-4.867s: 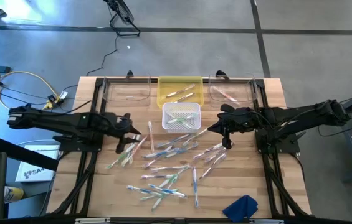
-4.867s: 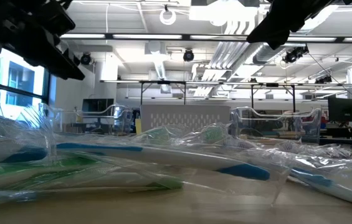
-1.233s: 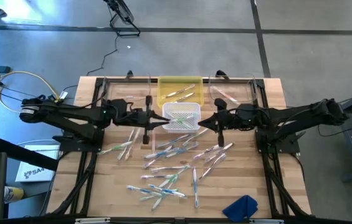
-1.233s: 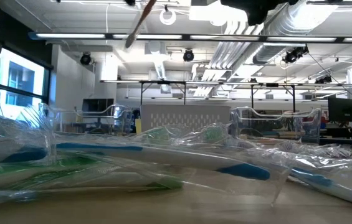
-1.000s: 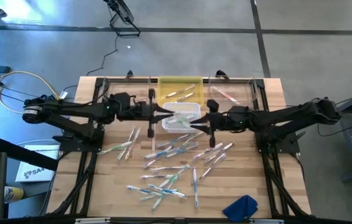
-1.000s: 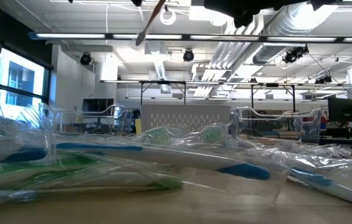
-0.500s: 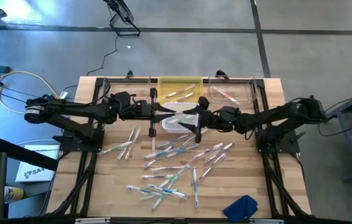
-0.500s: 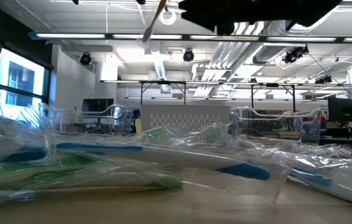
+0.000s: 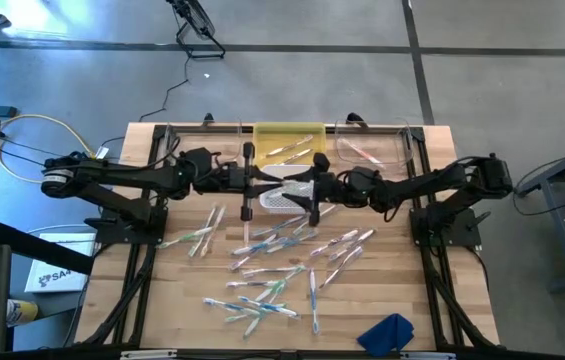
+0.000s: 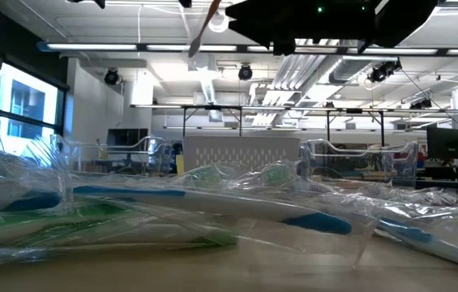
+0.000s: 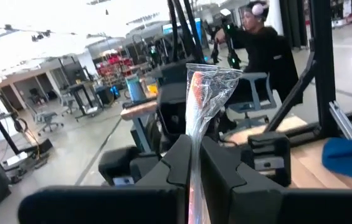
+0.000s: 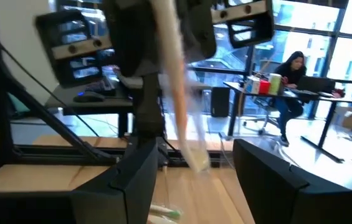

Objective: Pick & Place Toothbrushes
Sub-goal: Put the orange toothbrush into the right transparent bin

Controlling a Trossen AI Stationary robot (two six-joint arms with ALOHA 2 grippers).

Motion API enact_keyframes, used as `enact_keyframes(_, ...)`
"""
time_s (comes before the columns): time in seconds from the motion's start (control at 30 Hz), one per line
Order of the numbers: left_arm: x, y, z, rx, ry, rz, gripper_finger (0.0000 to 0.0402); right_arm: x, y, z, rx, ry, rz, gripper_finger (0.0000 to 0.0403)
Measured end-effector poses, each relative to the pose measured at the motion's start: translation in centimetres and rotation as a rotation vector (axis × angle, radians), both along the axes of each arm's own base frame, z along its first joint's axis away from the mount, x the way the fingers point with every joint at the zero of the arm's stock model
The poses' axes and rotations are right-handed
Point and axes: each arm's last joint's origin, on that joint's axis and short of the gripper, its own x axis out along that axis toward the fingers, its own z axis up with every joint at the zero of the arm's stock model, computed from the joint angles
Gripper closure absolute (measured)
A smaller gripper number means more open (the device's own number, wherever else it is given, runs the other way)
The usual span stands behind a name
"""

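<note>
Near edge of the wooden slat table [image 9: 162, 310]: crumpled blue cloth [image 9: 387, 333] at the front right corner. Loose toothbrushes [image 9: 272, 268] scattered mid-table, thin white sticks with green, blue and pink accents, each in crinkly clear wrap; the low view looks across this glossy wrap at table level.

Above the pile, both arms meet over the white mesh basket [image 9: 284, 196]. Left gripper [image 9: 246, 184] has its fingers pressed together on a wrapped toothbrush [image 9: 246, 186], pinched mid-length and held in the air over the basket; in the left wrist view the wrapped toothbrush [image 11: 197, 118] sticks up between the dark fingers [image 11: 177, 163], clear film twisted at the top, orange-pink showing inside. Right gripper [image 9: 313, 191] sits facing it over the basket, fingers half open, the wrapped toothbrush between them but not gripped; in the right wrist view its fingers [image 12: 135, 180] frame the same pale stick [image 12: 176, 93] without touching.

Farther back: yellow tray [image 9: 288, 131] holding a few brushes, flanked by clear plastic bins [image 9: 200, 146], the right one with a pinkish brush inside.

No readable writing on the table items. A person sits at a desk in the room behind.
</note>
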Motion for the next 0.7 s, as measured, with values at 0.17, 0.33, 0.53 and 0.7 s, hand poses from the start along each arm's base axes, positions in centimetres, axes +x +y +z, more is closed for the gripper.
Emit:
enact_keyframes(0.17, 1.0, 0.1, -0.4, -0.001, -0.046, 0.002, 0.0385, 0.0, 0.1, 0.1, -0.004, -0.01, 0.026, 0.0202)
enact_keyframes(0.33, 1.7, 0.1, -0.9, -0.02, -0.063, -0.013, 0.0385, 0.0, 0.0, 0.1, 0.002, -0.009, 0.013, 0.0202)
enact_keyframes(0.53, 1.9, 0.1, -0.7, -0.017, -0.112, -0.016, 0.0385, 0.0, 0.0, 0.0, 0.0, -0.002, 0.013, 0.0202)
enact_keyframes(0.7, 2.4, 0.1, -1.2, -0.021, -0.102, -0.016, 0.0385, 0.0, 0.0, 0.0, -0.002, -0.002, 0.013, 0.0202)
